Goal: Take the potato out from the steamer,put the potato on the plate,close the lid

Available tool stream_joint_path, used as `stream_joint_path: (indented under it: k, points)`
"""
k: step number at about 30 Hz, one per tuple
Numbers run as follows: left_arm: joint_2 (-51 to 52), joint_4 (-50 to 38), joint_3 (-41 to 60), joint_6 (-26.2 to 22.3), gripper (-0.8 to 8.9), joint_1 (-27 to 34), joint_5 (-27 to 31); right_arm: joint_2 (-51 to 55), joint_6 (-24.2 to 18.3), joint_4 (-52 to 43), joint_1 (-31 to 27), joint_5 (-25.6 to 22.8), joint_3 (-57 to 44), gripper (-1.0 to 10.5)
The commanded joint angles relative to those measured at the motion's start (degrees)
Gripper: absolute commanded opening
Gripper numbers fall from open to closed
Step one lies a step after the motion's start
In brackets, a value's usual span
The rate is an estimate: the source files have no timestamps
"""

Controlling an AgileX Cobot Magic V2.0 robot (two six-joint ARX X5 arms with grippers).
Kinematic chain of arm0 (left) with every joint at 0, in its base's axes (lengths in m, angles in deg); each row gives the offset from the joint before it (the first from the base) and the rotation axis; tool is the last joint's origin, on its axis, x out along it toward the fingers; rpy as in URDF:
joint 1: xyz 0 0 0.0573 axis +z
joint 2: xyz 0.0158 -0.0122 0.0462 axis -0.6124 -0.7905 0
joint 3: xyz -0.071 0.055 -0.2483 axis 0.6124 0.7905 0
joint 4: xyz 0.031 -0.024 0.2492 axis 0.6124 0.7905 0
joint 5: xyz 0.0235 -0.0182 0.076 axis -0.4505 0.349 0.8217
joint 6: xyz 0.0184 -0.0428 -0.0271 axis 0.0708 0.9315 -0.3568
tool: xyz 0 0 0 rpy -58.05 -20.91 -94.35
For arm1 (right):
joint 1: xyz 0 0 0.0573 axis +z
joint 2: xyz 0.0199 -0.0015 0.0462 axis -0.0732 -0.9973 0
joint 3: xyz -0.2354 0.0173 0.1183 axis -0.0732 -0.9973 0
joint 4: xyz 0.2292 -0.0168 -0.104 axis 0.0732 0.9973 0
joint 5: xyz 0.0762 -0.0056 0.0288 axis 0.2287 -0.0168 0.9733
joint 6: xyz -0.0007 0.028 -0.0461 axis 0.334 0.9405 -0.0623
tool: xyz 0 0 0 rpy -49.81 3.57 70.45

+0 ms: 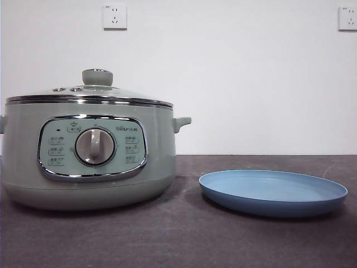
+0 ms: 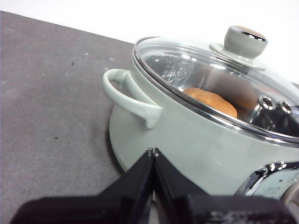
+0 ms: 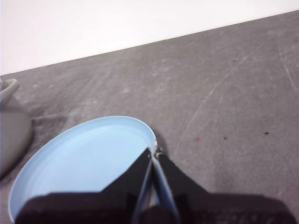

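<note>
The sage-green steamer (image 1: pixel 89 151) stands at the left of the table with its glass lid (image 1: pixel 89 92) on. In the left wrist view the orange-brown potato (image 2: pixel 210 101) lies inside the steamer (image 2: pixel 187 140), seen through the lid (image 2: pixel 219 79). The empty light-blue plate (image 1: pixel 273 192) lies to the steamer's right. My left gripper (image 2: pixel 153 151) is shut and empty, hovering beside the steamer's side handle (image 2: pixel 128 95). My right gripper (image 3: pixel 153 151) is shut and empty above the plate's rim (image 3: pixel 84 163). Neither arm shows in the front view.
The dark grey tabletop (image 1: pixel 184 234) spreads around both objects. A white wall with two sockets (image 1: pixel 114 17) stands behind. A steamer handle (image 3: pixel 9 88) shows at the edge of the right wrist view.
</note>
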Motion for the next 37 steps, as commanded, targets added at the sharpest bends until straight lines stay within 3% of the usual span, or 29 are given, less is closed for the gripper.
stream_joint_path:
  k: [1,7,11,14,22,28,37]
  points:
    - [0.11,-2.47,0.7,-0.09,-0.03,0.11,0.13,-0.07,2.29,-2.27,0.0,-0.11,-0.57,0.0]
    - [0.11,-11.8,0.5,0.0,-0.06,0.11,0.07,-0.07,8.35,-9.97,0.0,-0.15,-0.55,0.0]
    - [-0.15,-10.27,-3.74,1.46,-0.06,0.15,0.68,-0.39,11.78,-19.32,-0.02,-1.51,1.36,-0.1]
    - [-2.05,-8.28,-9.03,1.38,-0.06,0.15,1.86,-2.19,11.85,-19.98,-0.02,-3.61,6.05,-0.1]
    - [-15.98,-7.54,-26.62,1.09,-0.06,0.15,2.4,-14.86,9.66,-19.74,0.0,-2.49,25.24,-0.1]
    - [-29.2,-5.2,-41.57,-2.6,-0.06,0.15,-6.23,-27.69,4.17,-18.49,0.0,8.07,42.05,-0.1]
    - [-47.95,14.08,-65.88,-11.69,-0.06,0.15,-18.49,-48.7,-6.01,-3.17,1.05,34.4,66.66,-0.1]
